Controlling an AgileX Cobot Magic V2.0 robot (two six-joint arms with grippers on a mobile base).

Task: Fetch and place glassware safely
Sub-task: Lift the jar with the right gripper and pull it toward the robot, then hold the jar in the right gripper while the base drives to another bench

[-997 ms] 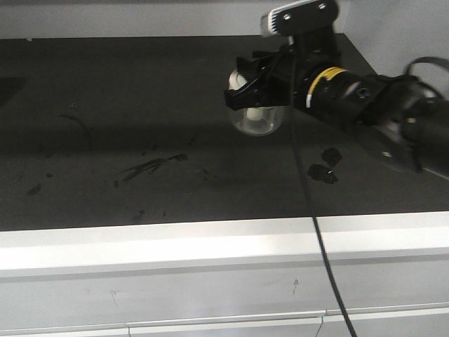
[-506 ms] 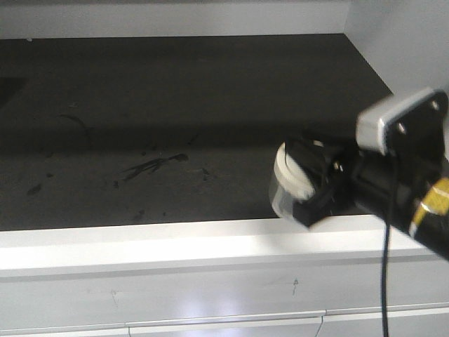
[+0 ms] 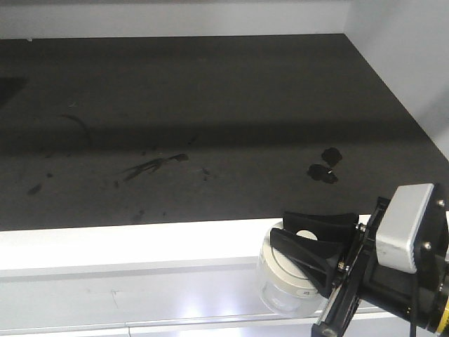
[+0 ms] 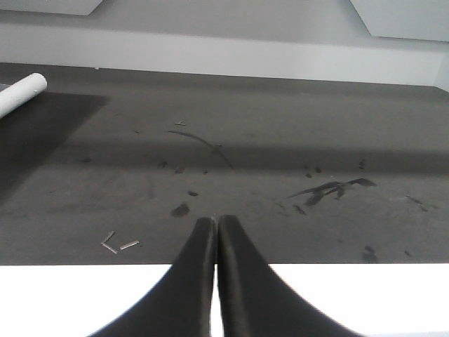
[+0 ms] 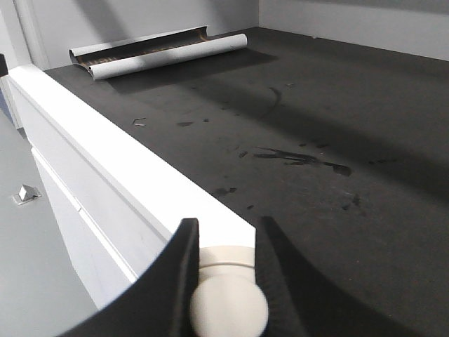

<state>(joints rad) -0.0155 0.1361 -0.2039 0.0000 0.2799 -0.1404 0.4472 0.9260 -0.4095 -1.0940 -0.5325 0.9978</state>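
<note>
Jar (image 3: 277,298): one, small, squat, clear glass. Lid (image 3: 283,272): wide, round, off-white, fitted on, with a central knob (image 5: 228,309). Pose: tipped, lid face turned up and sideways, glass body below it. Position: clamped at the lid between my right fingers (image 3: 323,219), one on each side of the knob.

Right gripper (image 3: 282,232) at lower right, fingers (image 3: 309,261) clamped across the lid of the jar (image 3: 280,293). Jar sits in front of the white front edge of the worktop (image 3: 210,98); dark surface smudged.
</note>
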